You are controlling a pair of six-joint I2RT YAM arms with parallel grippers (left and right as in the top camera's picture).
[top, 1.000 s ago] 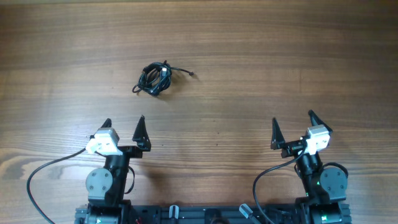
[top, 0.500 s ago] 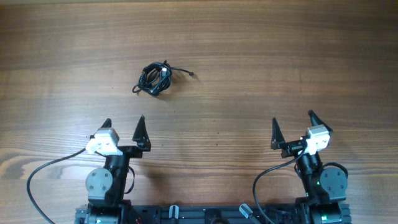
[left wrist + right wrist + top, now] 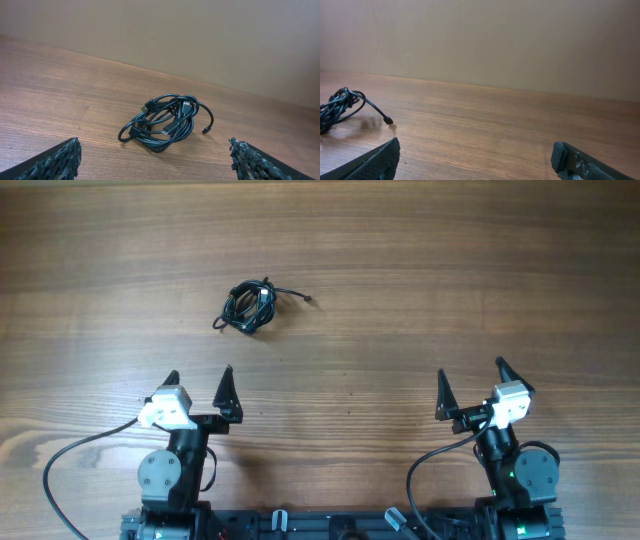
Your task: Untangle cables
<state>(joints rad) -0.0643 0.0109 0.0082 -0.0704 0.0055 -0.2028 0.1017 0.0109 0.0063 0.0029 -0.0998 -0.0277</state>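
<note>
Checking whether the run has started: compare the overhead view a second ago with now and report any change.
Nothing visibly changed. The cables lie in the same bundle, and the left gripper and right gripper stay open, empty, away from them.

A robot lab bench — two arms point(image 3: 172, 465) mounted at a wood-grain table point(image 3: 400, 280), plain beige wall point(image 3: 200, 40) behind.
</note>
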